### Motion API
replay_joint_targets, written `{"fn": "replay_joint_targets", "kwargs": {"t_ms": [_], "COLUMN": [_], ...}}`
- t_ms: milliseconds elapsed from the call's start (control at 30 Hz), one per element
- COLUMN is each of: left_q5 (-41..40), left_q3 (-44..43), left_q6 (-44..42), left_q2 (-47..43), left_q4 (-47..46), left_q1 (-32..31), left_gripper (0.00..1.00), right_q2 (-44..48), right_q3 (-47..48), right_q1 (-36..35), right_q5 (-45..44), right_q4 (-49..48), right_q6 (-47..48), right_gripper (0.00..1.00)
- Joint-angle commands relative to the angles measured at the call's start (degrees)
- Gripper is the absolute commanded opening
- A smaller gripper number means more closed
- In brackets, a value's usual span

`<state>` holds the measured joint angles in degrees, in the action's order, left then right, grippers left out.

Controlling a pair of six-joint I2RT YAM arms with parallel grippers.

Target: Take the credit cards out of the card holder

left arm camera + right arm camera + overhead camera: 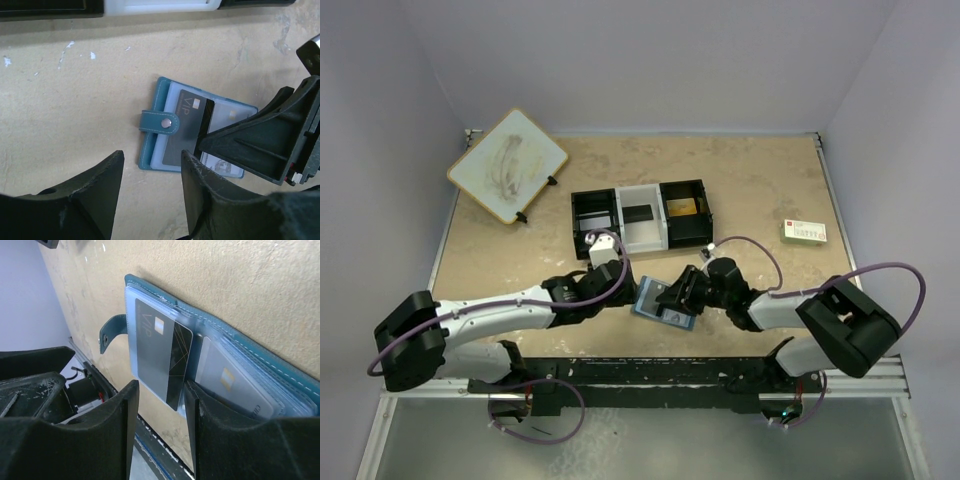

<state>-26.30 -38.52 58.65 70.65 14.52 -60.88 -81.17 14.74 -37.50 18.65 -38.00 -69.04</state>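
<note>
The blue card holder [646, 298] lies open on the table between my two grippers. In the left wrist view the card holder [150, 145] shows its snap tab [160, 122] and a dark VIP card [192, 125] sticking partly out of a pale pocket. My left gripper [150, 195] is open and empty, just short of the holder's near corner. My right gripper [160, 410] is open, with the VIP card [160, 355] reaching down between its fingers and one finger [225, 435] against the middle pockets. A grey card [230, 385] sits in the other pocket.
A black-and-white three-compartment tray [642, 187] stands behind the holder. A white board [508, 165] lies at the back left. A small white box with green and red print [804, 232] lies at the right. The table's near edge and rail are close below the holder.
</note>
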Motion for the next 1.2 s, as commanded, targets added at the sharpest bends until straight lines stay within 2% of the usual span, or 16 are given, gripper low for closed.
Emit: {"fn": "replay_joint_targets", "kwargs": {"t_ms": [0,233,467,567,667,767,933,1167], "left_q5": [4.8,10.4,12.6,9.6,5.9,4.8,3.3,2.8], "left_q3": [-3.6,-7.8,-10.2,-11.4,-13.3,-15.0,-14.9,-13.0], "left_q6": [-3.7,-6.9,-8.5,-7.0,-5.8,-6.0,-6.1,-5.2], "left_q2": [3.3,9.3,15.2,18.3,21.6,24.2,25.2,24.5], "left_q4": [-4.4,-6.1,-6.0,-3.9,0.3,2.4,4.1,4.7], "left_q1": [-0.3,-0.6,-0.6,-0.6,-0.6,-0.7,-0.8,-1.1], "left_gripper": [0.45,0.32,0.27,0.23,0.21,0.19,0.10,0.07], "right_q2": [0.3,-3.3,-3.1,-3.3,-3.4,-3.1,-2.3,-3.4], "right_q3": [-0.8,-0.7,-1.2,-1.6,-2.0,-2.0,-2.2,-2.4], "right_q1": [0.0,0.0,0.0,0.0,0.0,0.0,0.0,0.0], "right_q5": [-4.9,-5.2,-5.7,-5.4,-5.0,-5.1,-5.9,-6.3], "right_q4": [6.1,3.4,2.7,1.7,0.8,0.8,1.1,-0.5], "right_q6": [1.3,1.1,0.7,0.4,0.1,0.0,-1.2,-1.8], "right_gripper": [0.44,0.31,0.21,0.20,0.14,0.15,0.22,0.27]}}
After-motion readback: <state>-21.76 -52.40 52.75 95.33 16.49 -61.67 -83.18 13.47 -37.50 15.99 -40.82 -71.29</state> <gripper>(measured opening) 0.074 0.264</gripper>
